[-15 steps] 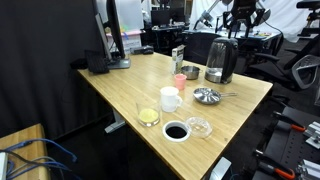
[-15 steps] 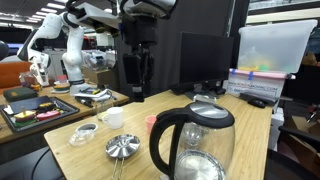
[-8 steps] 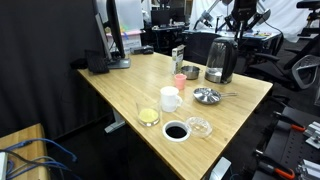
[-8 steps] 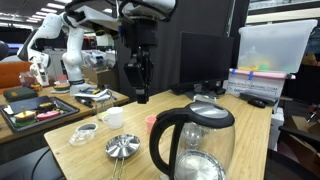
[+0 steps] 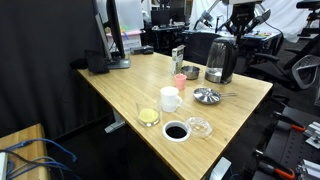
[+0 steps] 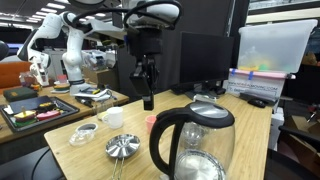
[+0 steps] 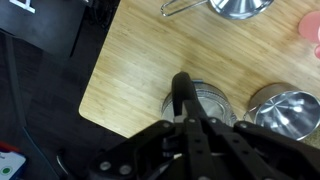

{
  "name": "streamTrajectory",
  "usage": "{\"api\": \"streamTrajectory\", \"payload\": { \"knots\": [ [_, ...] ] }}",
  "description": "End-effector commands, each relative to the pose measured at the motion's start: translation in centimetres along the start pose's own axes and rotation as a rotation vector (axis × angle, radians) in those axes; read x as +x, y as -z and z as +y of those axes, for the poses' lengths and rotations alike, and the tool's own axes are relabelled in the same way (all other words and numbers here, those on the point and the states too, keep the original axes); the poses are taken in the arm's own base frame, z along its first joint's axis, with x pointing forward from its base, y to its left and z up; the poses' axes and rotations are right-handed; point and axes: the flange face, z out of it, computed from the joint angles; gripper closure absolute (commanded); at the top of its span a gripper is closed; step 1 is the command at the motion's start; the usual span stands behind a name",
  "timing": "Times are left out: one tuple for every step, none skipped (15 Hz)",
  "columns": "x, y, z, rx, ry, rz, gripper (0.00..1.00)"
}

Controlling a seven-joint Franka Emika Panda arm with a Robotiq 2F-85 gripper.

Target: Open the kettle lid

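The kettle stands near the table's far edge, black on top and steel below. In an exterior view it fills the foreground with its dark handle to the left. Its lid lies flat on top, down on the body. My gripper hangs in the air above and beyond the kettle, fingers pressed together and pointing down, nothing between them. It also shows over the kettle. In the wrist view my shut gripper lies over the edge of the round lid far below.
A shiny steel dish with a wire handle lies beside the kettle, with a pink cup and a white mug nearby. A glass with yellow contents and small dishes sit nearer the front edge. A steel vessel stands next to the kettle.
The fingers have closed from spread apart to pressed together. The arm has stayed above the kettle, and nothing on the table has moved.
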Motion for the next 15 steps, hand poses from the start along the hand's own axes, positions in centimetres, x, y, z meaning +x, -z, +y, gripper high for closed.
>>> {"api": "streamTrajectory", "payload": {
  "knots": [
    [0.4,-0.3,0.2,-0.003,-0.02,0.022,1.0],
    [0.5,-0.4,0.2,-0.003,-0.021,0.022,1.0],
    [0.6,-0.4,0.2,-0.005,-0.023,0.023,1.0],
    [0.7,-0.4,0.2,-0.005,-0.026,0.023,1.0],
    [0.8,-0.4,0.2,-0.005,-0.027,0.022,1.0],
    [0.8,-0.5,0.1,-0.005,-0.028,0.021,1.0],
    [0.8,-0.8,0.0,-0.007,-0.027,0.017,1.0],
    [0.8,-1.0,-0.1,-0.01,-0.027,0.014,1.0],
    [0.8,-1.2,-0.3,-0.013,-0.026,0.01,1.0],
    [0.8,-1.3,-0.4,-0.014,-0.025,0.006,1.0],
    [0.9,-1.5,-0.5,-0.015,-0.023,0.002,1.0],
    [1.0,-1.5,-0.6,-0.014,-0.024,0.002,1.0],
    [1.2,-1.4,-0.7,-0.01,-0.026,0.003,1.0],
    [1.3,-1.2,-0.6,-0.006,-0.028,0.006,1.0],
    [1.4,-0.9,-0.6,-0.001,-0.03,0.009,1.0]
  ]
}}
